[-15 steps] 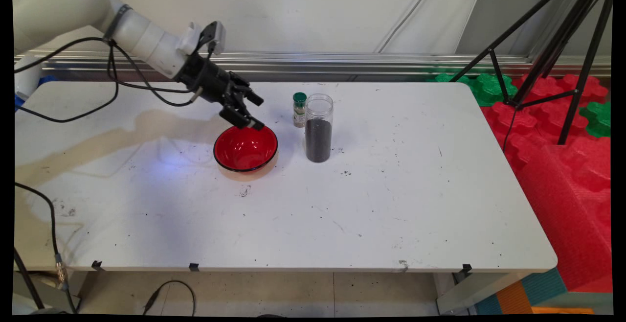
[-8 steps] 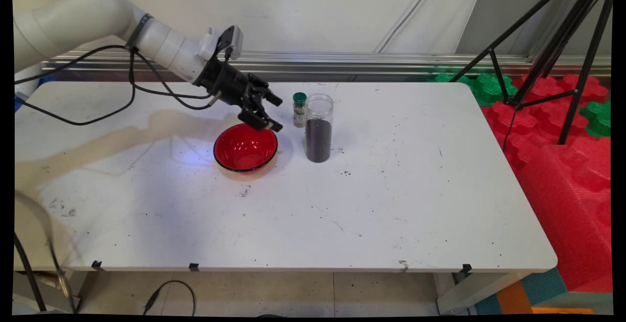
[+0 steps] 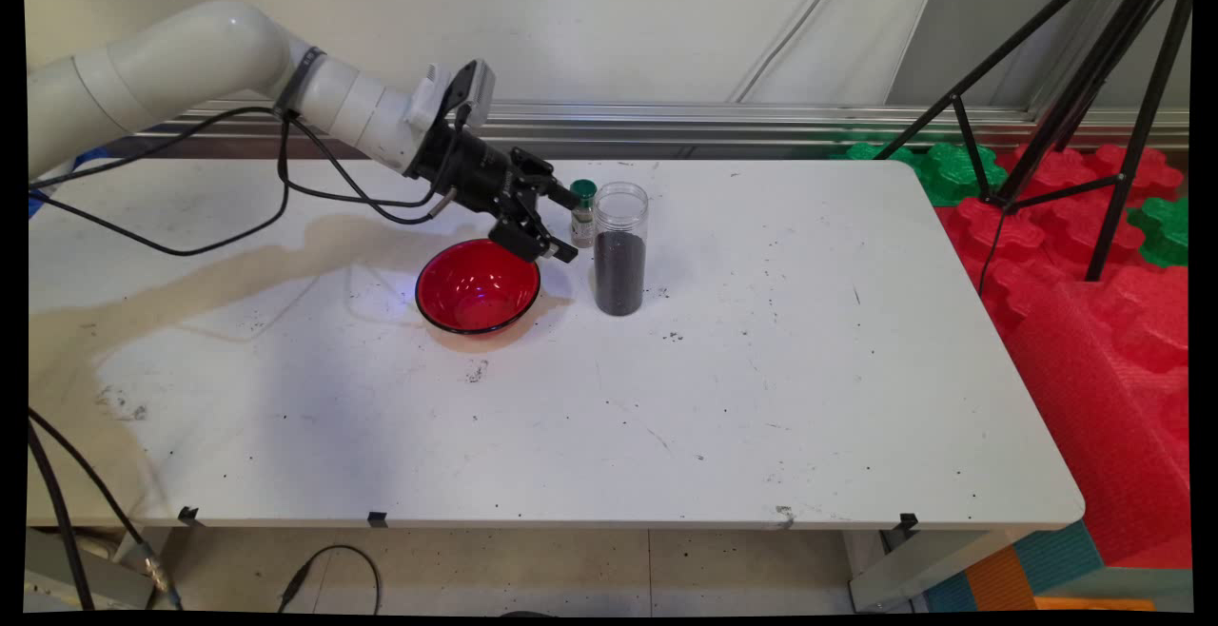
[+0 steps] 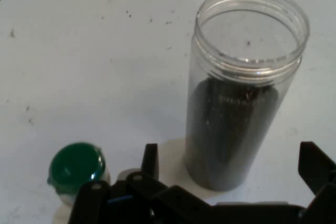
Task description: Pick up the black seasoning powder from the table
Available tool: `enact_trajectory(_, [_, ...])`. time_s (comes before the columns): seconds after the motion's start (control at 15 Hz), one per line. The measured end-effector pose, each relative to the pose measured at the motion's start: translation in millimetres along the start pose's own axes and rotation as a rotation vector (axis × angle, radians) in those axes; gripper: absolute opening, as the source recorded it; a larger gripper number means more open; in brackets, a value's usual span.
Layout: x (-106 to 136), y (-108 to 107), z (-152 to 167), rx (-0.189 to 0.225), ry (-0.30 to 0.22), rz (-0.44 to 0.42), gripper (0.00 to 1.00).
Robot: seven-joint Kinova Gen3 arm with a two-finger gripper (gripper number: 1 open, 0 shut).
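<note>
The black two-finger tool [image 3: 561, 226] is hanging with its fingers spread apart and nothing between them, tilted down and to the right from the white arm [image 3: 190, 60] that is reaching in from the left. In the hand view the fingers [image 4: 150, 162] are rising on either side of the tall clear plastic jar [image 4: 239, 103], which is standing upright and uncapped, its lower half filled with dark grains; the jar is lying straight ahead of the tool, between the lines of the two fingers but not touched by either. In the main view the jar [image 3: 620, 247] is standing just to the right of the tool, its long axis vertical. The small green-capped spice bottle [image 3: 582, 214] is standing just beside the jar on its far left side, very near the upper finger, and in the hand view the bottle [image 4: 77, 170] is showing its round green cap at the lower left. The red bowl with a black rim [image 3: 478, 285] is sitting below and to the left of the tool, empty as far as can be seen. All three are resting on the white table [image 3: 761, 398], which is scuffed, speckled with dark grains and stained brown on its left side. Black cables [image 3: 285, 184] are drooping from the arm. Behind the table a pale wall is rising; to the right, red and green foam blocks [image 3: 1094, 264] and a black tripod [image 3: 1075, 84] are standing.
</note>
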Motion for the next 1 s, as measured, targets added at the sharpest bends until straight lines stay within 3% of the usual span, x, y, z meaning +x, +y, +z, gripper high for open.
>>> enact_trajectory(0.47, [-3.3,1.0,18.7,-0.025,0.081,0.037,1.0])
enact_trajectory(1.0, [-7.8,0.1,35.4,-0.028,0.139,0.033,1.0])
